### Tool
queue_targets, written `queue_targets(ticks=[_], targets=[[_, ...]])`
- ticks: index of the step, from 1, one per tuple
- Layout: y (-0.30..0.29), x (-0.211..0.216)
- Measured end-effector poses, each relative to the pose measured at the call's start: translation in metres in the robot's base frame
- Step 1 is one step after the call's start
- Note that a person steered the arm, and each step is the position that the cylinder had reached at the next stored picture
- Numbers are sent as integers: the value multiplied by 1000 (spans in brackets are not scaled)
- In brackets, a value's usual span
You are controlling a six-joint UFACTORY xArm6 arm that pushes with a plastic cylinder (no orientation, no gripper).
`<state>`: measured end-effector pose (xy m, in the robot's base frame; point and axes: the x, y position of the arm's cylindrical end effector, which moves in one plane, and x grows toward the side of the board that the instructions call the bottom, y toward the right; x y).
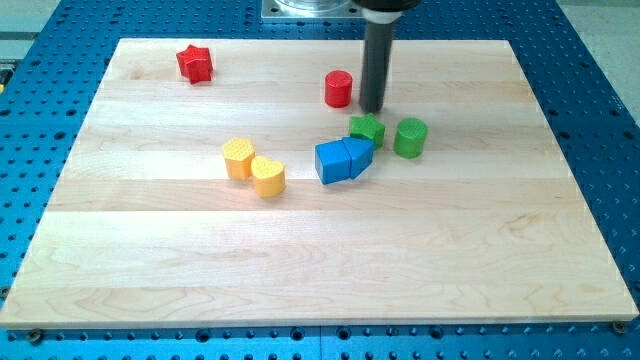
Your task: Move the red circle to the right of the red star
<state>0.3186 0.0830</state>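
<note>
My tip (372, 108), a bare rod with no hand to open or close and nothing held, stands on the bench (150, 280) just beside the red circle (339, 89), on its view's-right side. The red star (195, 64) lies well off toward the view's left and slightly up from my tip. Pushing leftward through the circle's centre, squarely so it does not roll off the rod, should carry it there; I would stop short, just right of the star.

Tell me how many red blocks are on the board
2. The red star sits near the view's top left; the red circle stands near top centre, just left of my tip. None appears hidden.
</note>
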Motion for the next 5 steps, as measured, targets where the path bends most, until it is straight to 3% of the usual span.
queue_targets(ticks=[1, 2, 3, 4, 5], targets=[[-74, -28], [-85, 10], [-40, 63], [-125, 79], [-160, 34]])
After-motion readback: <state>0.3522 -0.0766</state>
